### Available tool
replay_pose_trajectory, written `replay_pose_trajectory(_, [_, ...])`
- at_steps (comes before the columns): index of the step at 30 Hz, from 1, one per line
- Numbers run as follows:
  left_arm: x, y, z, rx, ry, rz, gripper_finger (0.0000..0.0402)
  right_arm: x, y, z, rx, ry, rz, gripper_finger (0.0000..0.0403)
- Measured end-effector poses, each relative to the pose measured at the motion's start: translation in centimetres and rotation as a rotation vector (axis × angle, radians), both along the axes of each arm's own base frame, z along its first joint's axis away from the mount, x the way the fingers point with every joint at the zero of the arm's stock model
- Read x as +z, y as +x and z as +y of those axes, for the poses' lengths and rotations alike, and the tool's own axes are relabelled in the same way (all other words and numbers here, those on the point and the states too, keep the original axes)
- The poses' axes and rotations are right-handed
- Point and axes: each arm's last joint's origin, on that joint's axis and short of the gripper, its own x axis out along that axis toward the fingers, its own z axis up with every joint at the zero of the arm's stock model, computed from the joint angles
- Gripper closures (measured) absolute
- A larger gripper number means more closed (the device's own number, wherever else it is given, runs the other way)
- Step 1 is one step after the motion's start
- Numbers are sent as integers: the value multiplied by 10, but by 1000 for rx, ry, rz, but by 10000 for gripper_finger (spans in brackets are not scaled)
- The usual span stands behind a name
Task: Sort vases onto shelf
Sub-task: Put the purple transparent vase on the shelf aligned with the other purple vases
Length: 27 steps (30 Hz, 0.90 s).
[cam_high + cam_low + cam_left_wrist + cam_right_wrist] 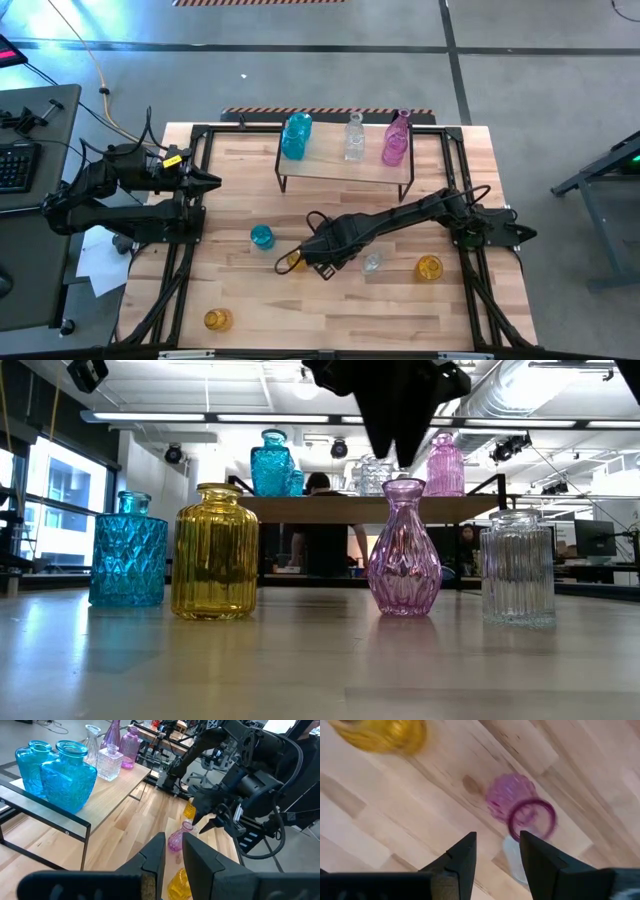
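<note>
Six vases [353, 137] — two teal, two clear, two pink — stand on the shelf [330, 168] at upper centre of the high view. The right claw [497, 851], spread and empty, hangs over a pink vase [521, 809] mid-surface [380, 310]. The left claw [173, 851], at frame left, is slightly parted, gripping nothing.

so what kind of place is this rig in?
Looks like a robotics lab or workshop: exposed ceiling ducts, a concrete floor with hazard-striped tape, a keyboard desk beside the table, and people at workstations behind.
</note>
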Motion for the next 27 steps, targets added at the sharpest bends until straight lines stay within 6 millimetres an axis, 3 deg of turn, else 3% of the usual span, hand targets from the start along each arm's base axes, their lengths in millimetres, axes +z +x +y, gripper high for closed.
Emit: replay_pose_trajectory(27, [0,0,-1,-30,-6,-1,344,-21,10,-6,61,-12,53,270])
